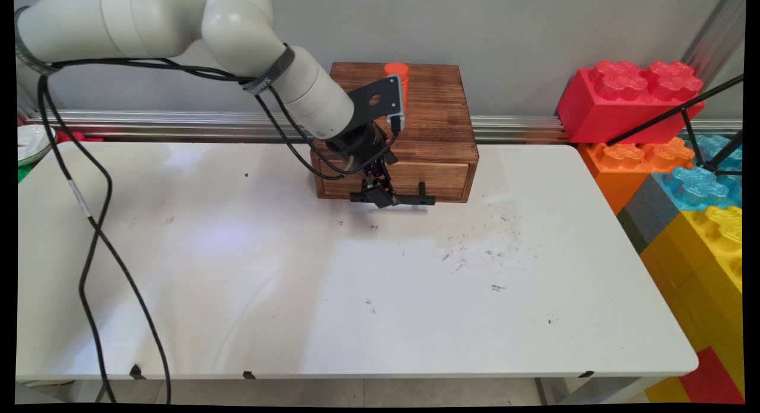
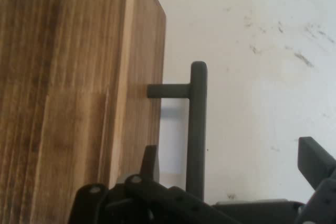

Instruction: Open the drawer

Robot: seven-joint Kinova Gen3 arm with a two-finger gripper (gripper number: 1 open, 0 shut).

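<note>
A dark wooden box (image 1: 428, 107) stands at the back of the white table (image 1: 356, 294), with an orange cylinder (image 1: 396, 75) upright on its top. Its drawer front (image 1: 442, 177) carries a black bar handle (image 1: 415, 199). My gripper (image 1: 380, 196) is down at the left part of this handle. In the hand view the handle bar (image 2: 197, 124) runs between my fingers: one finger (image 2: 149, 162) sits in the gap between the drawer front (image 2: 142, 77) and the bar, the other (image 2: 314, 158) stands well off on the table side. The gripper (image 2: 231, 156) is open and holds nothing.
Large toy bricks are stacked past the table's right edge: red (image 1: 629, 98), orange (image 1: 635, 158), blue (image 1: 703, 184), yellow (image 1: 706, 247). Black tripod rods (image 1: 683, 113) cross in front of them. A white bowl (image 1: 29, 141) sits at the far left. Black cables (image 1: 89, 223) hang over the table's left side.
</note>
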